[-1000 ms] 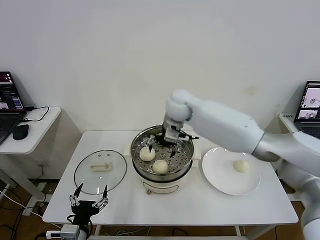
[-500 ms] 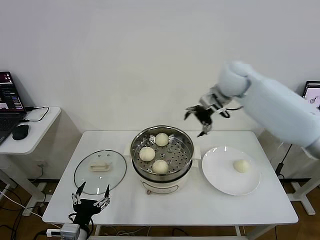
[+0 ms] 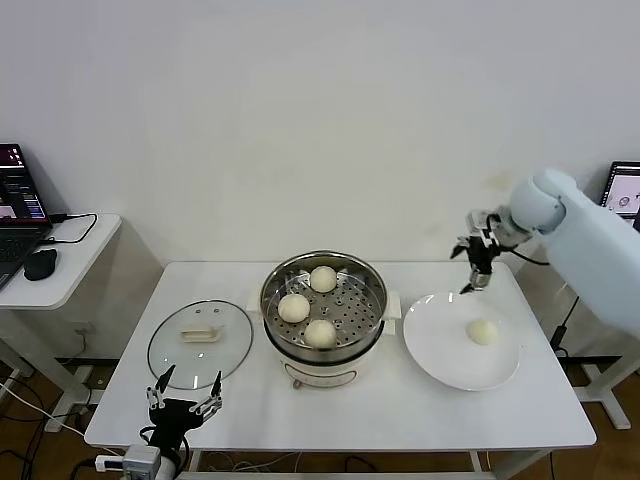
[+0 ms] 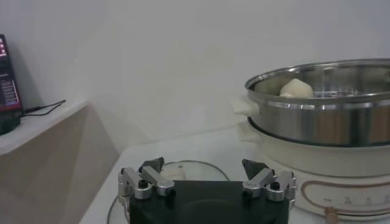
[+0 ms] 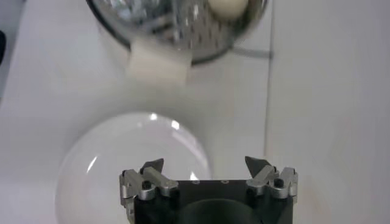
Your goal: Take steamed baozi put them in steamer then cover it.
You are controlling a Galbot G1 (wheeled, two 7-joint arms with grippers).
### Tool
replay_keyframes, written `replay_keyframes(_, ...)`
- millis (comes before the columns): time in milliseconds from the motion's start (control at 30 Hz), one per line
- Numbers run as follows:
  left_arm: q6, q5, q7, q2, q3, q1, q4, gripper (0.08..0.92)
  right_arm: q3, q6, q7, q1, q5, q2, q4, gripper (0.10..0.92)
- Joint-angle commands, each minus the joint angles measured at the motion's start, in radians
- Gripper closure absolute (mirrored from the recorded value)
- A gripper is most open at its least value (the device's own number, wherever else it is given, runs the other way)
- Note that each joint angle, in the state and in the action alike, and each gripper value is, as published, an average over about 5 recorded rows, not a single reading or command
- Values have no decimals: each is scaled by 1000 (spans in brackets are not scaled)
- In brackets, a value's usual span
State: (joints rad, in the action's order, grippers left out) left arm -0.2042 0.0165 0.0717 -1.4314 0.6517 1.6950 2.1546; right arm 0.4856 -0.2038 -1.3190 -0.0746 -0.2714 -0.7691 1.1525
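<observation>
Beside the steamer (image 3: 324, 312), on the white plate (image 3: 440, 350), we find one steamed baozi (image 3: 483, 331) remaining; three others (image 3: 320, 306) already sit on the perforated tray. We note the right gripper (image 3: 477, 262) raised above the plate's far rim, jaws released and empty, the bun lying below and nearer the robot. It is the farther arm. The left gripper (image 3: 183, 402) waits released off the counter (image 3: 350, 415) edge, near the cover (image 3: 200, 342).

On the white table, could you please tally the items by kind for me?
Steamed baozi: 4, three in the steamer, one on the plate
Steamer: 1
Cover: 1
Plate: 1
Total: 7
</observation>
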Motion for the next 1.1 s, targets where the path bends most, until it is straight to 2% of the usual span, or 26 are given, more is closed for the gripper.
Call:
replay_keyframes(33, -1, -4, 1, 7, 3, -2, -29, 177, -123, 99, 23, 165, -214, -70, -224, 203)
replay_keyframes(233, -1, -4, 1, 13, 9, -11, -56, 177, -145, 194, 8, 179, -256, -115, -322, 203)
replay_keyframes(500, 0, -5, 1, 16, 9, -10, -62, 177, -154, 204, -6, 199, -294, -129, -341, 203)
replay_keyframes(733, 2, -4, -1, 15, 8, -6, -67, 177, -179, 220, 59, 207, -311, -154, -380, 203)
replay_keyframes(1100, 3, -5, -1, 14, 15, -2, -68, 177, -189, 229, 73, 202, -338, -174, -410, 203)
